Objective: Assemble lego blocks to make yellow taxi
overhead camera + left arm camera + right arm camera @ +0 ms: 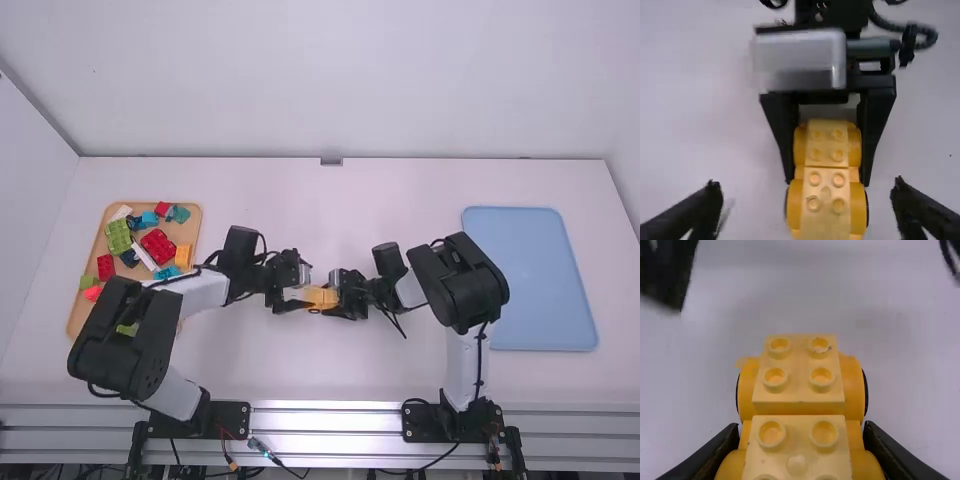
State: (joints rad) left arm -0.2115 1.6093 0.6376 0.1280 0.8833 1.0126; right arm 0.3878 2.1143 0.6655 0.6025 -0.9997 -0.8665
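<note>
Black elbow joint (118,340), left arm; high view, eight o'clock on the table, overlapping a wooden tray (194,215) at nine. Tray contents include: one green block (118,236) toward eleven o'clock of the tray; one large red block (158,245), between one and two; one orange block (183,257), at three; one white block (145,256) among them. Blue tray (530,280), rounded corners, between three and four o'clock on the table. Yellow block car (320,297), just off the table's centre toward six, between left gripper (300,293) and right gripper (334,292).

Left wrist view: left gripper, released, fingers (682,215) spread wide, one well to either side of the yellow block car, touching neither flank. Car: two studded yellow bricks, end to end, over rounded yellow side pieces; black wheel edges beside one end. Right gripper's fingers straddle the opposite end.

Right wrist view: right gripper (800,437), clenched on the yellow block car, one black finger against each side. Studs exposed between them. One dark finger of the left gripper, blurred, apart from the car.
</note>
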